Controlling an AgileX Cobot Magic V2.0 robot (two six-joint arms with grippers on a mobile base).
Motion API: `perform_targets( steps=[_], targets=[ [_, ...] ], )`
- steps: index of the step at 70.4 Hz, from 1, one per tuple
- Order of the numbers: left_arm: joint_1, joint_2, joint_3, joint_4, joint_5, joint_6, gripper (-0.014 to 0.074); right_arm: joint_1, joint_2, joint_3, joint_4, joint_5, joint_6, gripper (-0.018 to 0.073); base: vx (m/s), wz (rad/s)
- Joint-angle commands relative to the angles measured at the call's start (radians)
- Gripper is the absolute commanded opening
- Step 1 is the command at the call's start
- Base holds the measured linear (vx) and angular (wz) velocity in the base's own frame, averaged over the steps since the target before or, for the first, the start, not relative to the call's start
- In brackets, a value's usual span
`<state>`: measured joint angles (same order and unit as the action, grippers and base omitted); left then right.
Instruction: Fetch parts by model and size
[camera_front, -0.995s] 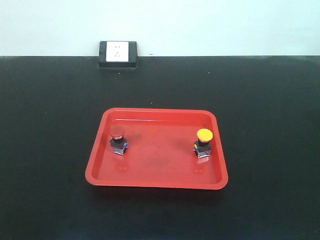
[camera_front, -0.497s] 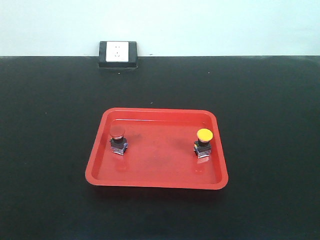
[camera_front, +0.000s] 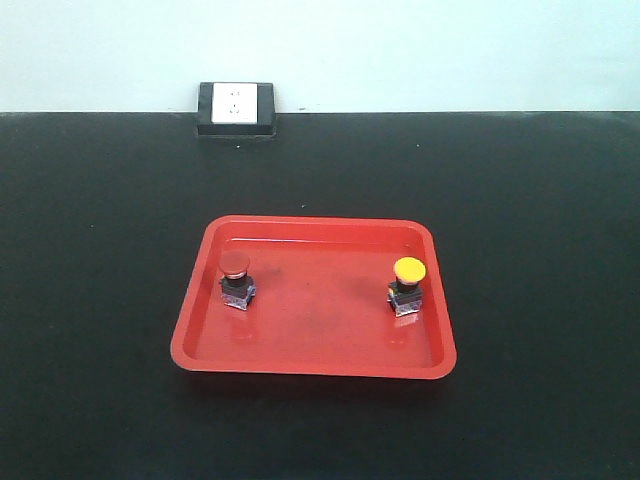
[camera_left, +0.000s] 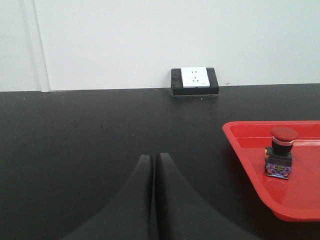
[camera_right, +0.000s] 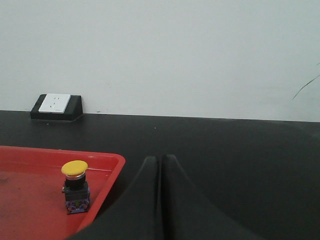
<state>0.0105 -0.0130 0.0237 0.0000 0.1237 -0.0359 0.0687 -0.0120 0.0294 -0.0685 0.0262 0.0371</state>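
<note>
Two parts stand upright in a red tray (camera_front: 200, 345): a red-capped push-button switch (camera_front: 235, 279) at its left and a yellow-capped one (camera_front: 407, 285) at its right. Neither arm shows in the front view. In the left wrist view my left gripper (camera_left: 153, 156) is shut and empty over the black table, left of the tray (camera_left: 240, 145), with the red-capped switch (camera_left: 281, 157) well off to its right. In the right wrist view my right gripper (camera_right: 160, 158) is shut and empty, right of the tray (camera_right: 107, 182), and the yellow-capped switch (camera_right: 75, 186) stands to its left.
A white wall socket in a black housing (camera_front: 237, 108) sits at the table's far edge against the pale wall; the same socket (camera_left: 194, 80) is ahead of the left gripper, and this socket (camera_right: 56, 106) lies far left in the right wrist view. The black tabletop (camera_front: 530, 200) surrounds the tray.
</note>
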Motion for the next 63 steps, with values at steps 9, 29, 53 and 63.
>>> perform_targets(
  steps=[9,29,53,63],
  targets=[
    [0.002,-0.012,-0.012,-0.006,-0.076,-0.006,-0.0006,-0.005,-0.008,0.005,-0.006,-0.061,-0.006,-0.0010,0.00,0.00],
    [0.002,-0.012,-0.012,-0.006,-0.076,-0.006,-0.0006,-0.005,-0.008,0.005,-0.006,-0.061,-0.006,-0.0010,0.00,0.00],
    [0.002,-0.012,-0.012,-0.006,-0.076,-0.006,-0.0006,-0.005,-0.008,0.005,-0.006,-0.058,-0.006,-0.0010,0.00,0.00],
    [0.002,-0.012,-0.012,-0.006,-0.076,-0.006,-0.0006,-0.005,-0.008,0.005,-0.006,-0.058,-0.006,-0.0010,0.00,0.00]
  ],
)
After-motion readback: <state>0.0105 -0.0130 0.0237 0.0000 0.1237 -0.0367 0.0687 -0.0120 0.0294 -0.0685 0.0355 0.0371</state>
